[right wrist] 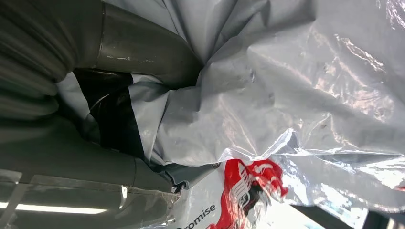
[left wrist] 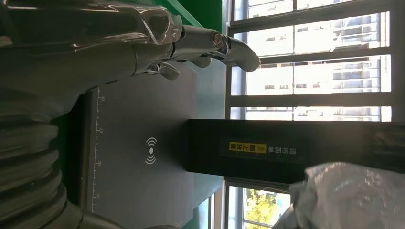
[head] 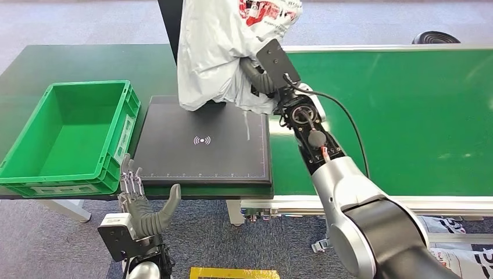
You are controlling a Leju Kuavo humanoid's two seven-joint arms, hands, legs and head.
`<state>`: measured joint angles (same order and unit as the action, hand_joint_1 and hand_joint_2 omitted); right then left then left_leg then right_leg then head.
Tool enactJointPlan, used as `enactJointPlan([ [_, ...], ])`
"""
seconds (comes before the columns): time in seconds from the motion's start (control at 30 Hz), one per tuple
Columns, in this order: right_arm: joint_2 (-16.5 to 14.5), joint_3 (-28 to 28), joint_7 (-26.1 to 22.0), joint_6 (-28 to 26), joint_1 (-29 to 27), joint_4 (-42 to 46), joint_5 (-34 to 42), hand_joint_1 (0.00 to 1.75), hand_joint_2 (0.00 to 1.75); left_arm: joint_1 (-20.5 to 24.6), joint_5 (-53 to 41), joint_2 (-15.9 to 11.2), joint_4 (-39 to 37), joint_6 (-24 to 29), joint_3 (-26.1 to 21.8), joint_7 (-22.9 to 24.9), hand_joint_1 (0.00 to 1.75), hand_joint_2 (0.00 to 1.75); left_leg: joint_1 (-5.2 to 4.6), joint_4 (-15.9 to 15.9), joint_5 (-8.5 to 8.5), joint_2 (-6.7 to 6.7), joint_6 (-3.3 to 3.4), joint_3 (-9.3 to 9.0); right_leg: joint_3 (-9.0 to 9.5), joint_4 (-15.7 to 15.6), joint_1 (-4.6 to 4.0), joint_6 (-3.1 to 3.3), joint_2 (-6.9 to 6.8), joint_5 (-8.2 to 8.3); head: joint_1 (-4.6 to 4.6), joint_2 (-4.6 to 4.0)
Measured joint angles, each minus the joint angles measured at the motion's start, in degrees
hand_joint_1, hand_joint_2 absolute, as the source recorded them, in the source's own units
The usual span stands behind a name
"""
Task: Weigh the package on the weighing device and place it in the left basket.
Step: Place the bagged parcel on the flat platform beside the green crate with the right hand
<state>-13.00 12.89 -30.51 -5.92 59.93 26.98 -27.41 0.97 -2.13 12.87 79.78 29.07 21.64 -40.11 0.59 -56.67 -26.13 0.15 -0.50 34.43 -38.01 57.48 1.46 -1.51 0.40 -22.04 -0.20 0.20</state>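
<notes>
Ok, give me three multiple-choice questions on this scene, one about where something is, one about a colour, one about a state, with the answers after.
1. Where is the package?
A. in the basket
B. held over the far edge of the weighing device
C. on the floor

2. What colour is the basket?
A. green
B. blue
C. red

3. What is the left hand doing?
A. gripping the basket
B. pressing on the scale
C. holding nothing, fingers apart

Answers: 1 B, the right hand grips the grey bag above the black plate's far side. 2 A, its walls are plainly green. 3 C, it sits below the table edge, empty.
</notes>
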Motion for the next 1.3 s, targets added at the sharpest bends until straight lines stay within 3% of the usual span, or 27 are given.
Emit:
enactJointPlan([
  [0.33,-5.4,2.4,0.8,0.4,-4.2,-2.5,0.4,1.75,1.75,1.5,-0.6,1.1,-2.2,-0.9,0.0,0.0,0.00,1.75,0.00,0.0,0.00,-0.04,0.00,0.00,-0.01,0.0,0.00,0.00,0.00,-0.01,0.01,0.00],
  [0.8,-6.5,4.0,1.2,1.4,-6.0,-3.2,1.1,1.75,1.75,2.8,-1.3,1.9,-4.5,-1.0,-0.8,0.0,0.00,1.75,0.00,0.0,0.00,-0.04,0.00,0.01,-0.01,0.0,0.00,0.00,0.00,-0.01,0.01,0.00],
  [0.83,-6.5,4.1,1.2,1.3,-6.0,-3.2,1.1,1.66,1.75,2.9,-1.3,1.9,-4.6,-1.0,-0.9,0.0,0.00,1.75,0.00,0.0,0.00,-0.04,0.00,0.01,-0.01,0.0,0.00,0.00,0.00,-0.01,0.01,0.00],
  [0.93,-6.6,4.2,1.4,1.0,-6.0,-3.2,1.2,0.35,1.75,3.0,-1.4,2.0,-4.8,-1.1,-1.3,0.0,0.00,1.75,0.00,0.0,0.00,-0.04,0.00,0.00,-0.01,0.0,0.00,0.00,0.00,-0.01,0.01,0.00],
  [0.97,-6.6,4.2,1.6,0.7,-6.0,-3.2,1.3,0.00,1.75,3.1,-1.4,2.1,-4.9,-1.2,-1.3,0.0,0.00,1.75,0.00,0.0,0.00,-0.04,0.00,0.00,-0.01,0.0,0.00,0.00,0.00,0.00,0.01,0.00],
  [1.3,-6.5,4.2,2.8,0.2,-5.5,-3.3,1.8,0.00,1.75,3.3,-1.9,2.5,-5.1,-1.8,-2.2,0.0,0.00,1.75,0.00,0.0,0.00,-0.04,0.00,0.00,-0.01,0.0,0.00,0.00,0.00,0.00,0.00,0.00],
])
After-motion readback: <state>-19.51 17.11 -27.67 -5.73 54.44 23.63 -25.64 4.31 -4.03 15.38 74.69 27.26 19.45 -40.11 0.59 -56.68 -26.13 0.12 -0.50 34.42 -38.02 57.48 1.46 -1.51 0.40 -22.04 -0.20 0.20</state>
